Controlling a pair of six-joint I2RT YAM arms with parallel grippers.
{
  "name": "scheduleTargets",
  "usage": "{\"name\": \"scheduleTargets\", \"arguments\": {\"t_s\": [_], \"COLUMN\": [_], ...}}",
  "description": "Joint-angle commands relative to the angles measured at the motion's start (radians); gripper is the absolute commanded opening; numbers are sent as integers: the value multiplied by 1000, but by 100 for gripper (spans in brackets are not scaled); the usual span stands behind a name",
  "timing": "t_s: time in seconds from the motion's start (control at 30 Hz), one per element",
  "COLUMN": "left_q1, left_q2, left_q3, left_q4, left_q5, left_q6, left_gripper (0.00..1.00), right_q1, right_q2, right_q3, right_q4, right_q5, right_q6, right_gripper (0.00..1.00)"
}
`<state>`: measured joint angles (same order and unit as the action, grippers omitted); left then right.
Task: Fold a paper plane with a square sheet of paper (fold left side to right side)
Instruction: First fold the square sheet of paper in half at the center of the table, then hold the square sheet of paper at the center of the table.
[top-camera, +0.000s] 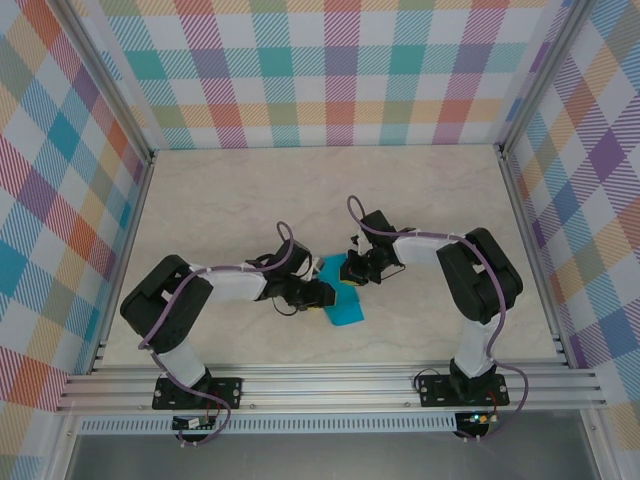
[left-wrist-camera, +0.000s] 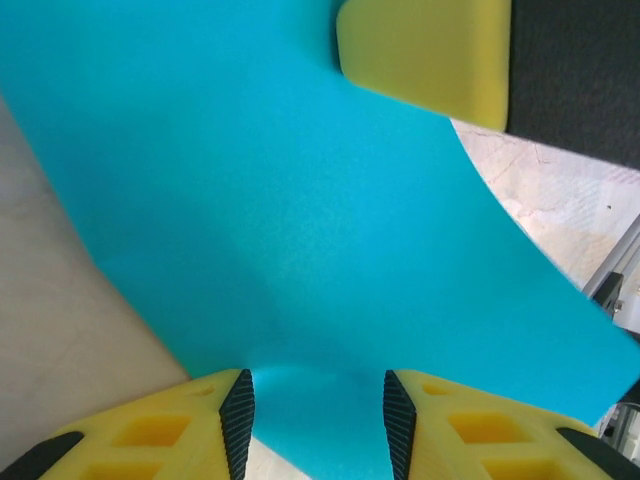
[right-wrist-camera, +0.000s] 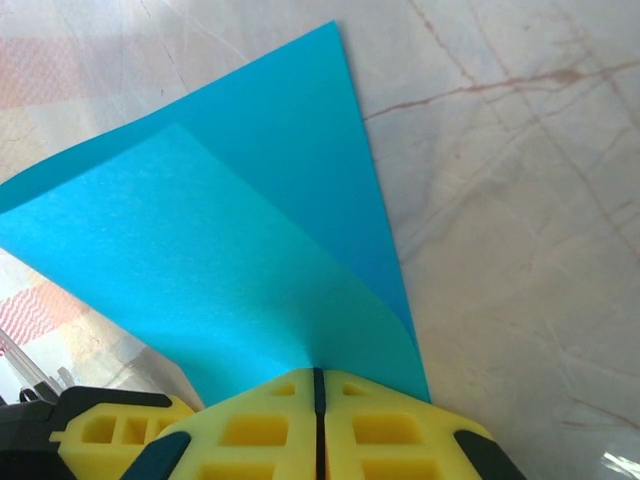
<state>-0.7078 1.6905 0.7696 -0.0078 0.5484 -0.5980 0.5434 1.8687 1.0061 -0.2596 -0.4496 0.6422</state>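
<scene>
The square sheet of paper (top-camera: 345, 303) lies on the table between the two arms, turquoise-blue, with one side lifted and curled over the rest. My right gripper (right-wrist-camera: 318, 385) is shut on the raised edge of the sheet (right-wrist-camera: 230, 260), and the lower layer lies flat on the table beneath it. My left gripper (left-wrist-camera: 318, 425) is open, its ribbed black pads (left-wrist-camera: 238, 420) wide apart over the sheet (left-wrist-camera: 280, 200), which runs through the gap between them. A yellow finger of the right gripper (left-wrist-camera: 425, 55) shows at the top of the left wrist view. In the top view the left gripper (top-camera: 322, 294) and right gripper (top-camera: 352, 273) sit close together.
The marble-patterned tabletop (top-camera: 250, 200) stretches out behind the arms. Checked walls (top-camera: 330, 70) close in the back and sides. An aluminium rail (top-camera: 330, 385) runs along the near edge, where both arm bases are bolted.
</scene>
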Motion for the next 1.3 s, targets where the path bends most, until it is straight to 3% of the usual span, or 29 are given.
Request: {"name": "scheduleTargets", "arguments": {"t_s": [0.0, 0.27, 0.73, 1.07, 1.27], "left_q1": [-18, 11, 18, -2, -6], "left_q2": [-49, -76, 142, 139, 146], "left_q3": [-17, 81, 156, 101, 102], "left_q4": [-23, -126, -90, -120, -116], "left_q5": [23, -41, -59, -110, -111], "left_q6": [1, 31, 14, -3, -11], "left_gripper": [42, 43, 40, 38, 37], "right_q1": [5, 5, 6, 4, 6], "right_q2": [50, 46, 24, -182, -225], "right_q3": [-31, -31, -41, 2, -14], "right_q4": [-95, -91, -64, -135, -181], "right_q5": [93, 89, 63, 70, -3], "right_q6": [-9, -13, -20, -100, -86], "right_gripper": [8, 8, 8, 21, 15]}}
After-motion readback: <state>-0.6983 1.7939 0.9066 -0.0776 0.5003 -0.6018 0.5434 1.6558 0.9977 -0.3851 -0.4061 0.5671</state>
